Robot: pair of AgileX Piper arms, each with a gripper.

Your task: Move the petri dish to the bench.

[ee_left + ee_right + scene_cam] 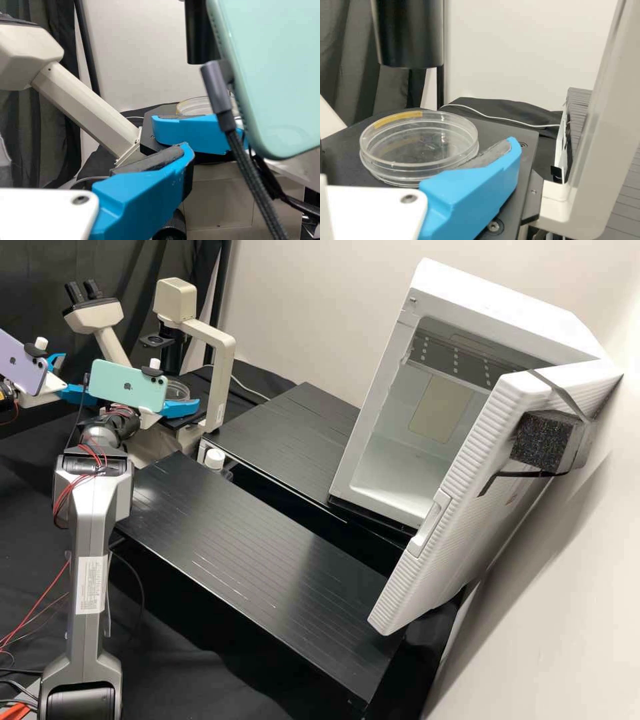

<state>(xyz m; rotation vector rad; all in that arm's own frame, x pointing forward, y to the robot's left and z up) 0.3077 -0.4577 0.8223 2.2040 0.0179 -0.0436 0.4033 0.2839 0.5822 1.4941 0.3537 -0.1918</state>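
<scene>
Where stage (502,131) supports it, round petri dish (420,145) lies flat.

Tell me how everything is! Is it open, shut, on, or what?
Clear round plastic petri dish: flat on black microscope stage; lid seems on.
Left blue-fingered white tool: open.
Right blue-fingered white tool: open, beside the dish.
Ribbed white cabinet door: wide open.
Purple phone: clamped on left arm.
Mint-green phone: clamped on right arm.
</scene>
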